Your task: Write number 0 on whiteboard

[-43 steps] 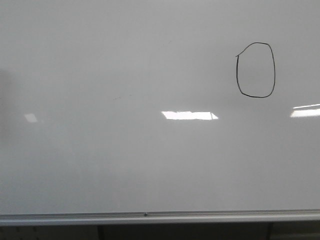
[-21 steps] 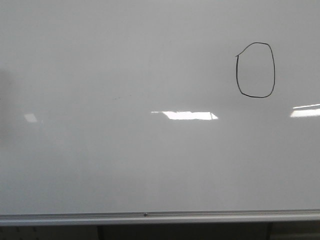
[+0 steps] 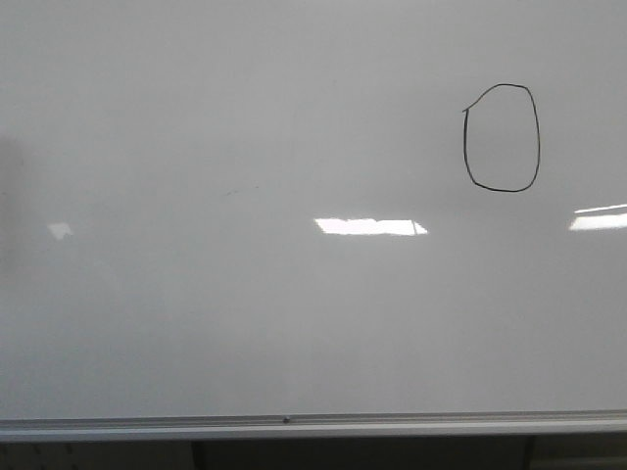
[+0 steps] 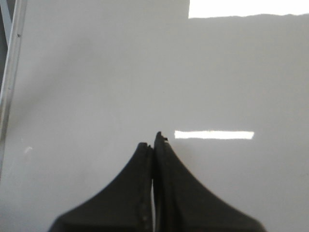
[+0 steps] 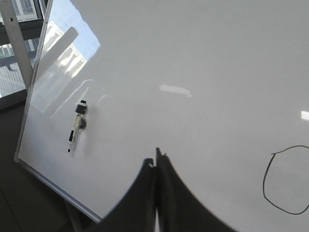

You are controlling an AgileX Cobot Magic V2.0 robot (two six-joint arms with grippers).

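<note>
Front view showed the large glossy white-grey whiteboard (image 3: 245,294) filling almost the whole picture, its silver aluminium bottom rail (image 3: 294,424) running along the base and bright rectangular light reflections (image 3: 370,226) lying across its middle. Neither arm appeared there. The thin black hand-drawn oval number 0 (image 3: 501,137), taller than wide with a small kink at its upper left, stood closed on the board's upper right part.

From the right wrist, the black right gripper (image 5: 156,166) had its fingers pressed together with nothing between them, pulled clear of the board; the number 0 (image 5: 287,180) lay off to one side of it and apart from it. A small black-and-white marker pen (image 5: 77,125) clung to the board well away on the gripper's other side, near the frame edge. The black left gripper (image 4: 153,145) was likewise closed and empty, facing bare board (image 4: 96,87) with only a reflection strip (image 4: 214,135) just beside its tips.

By my judgement the writing step was done: the outline joined up and the pen was parked. What remained seemed only to retire both arms without brushing the fresh ink.
</note>
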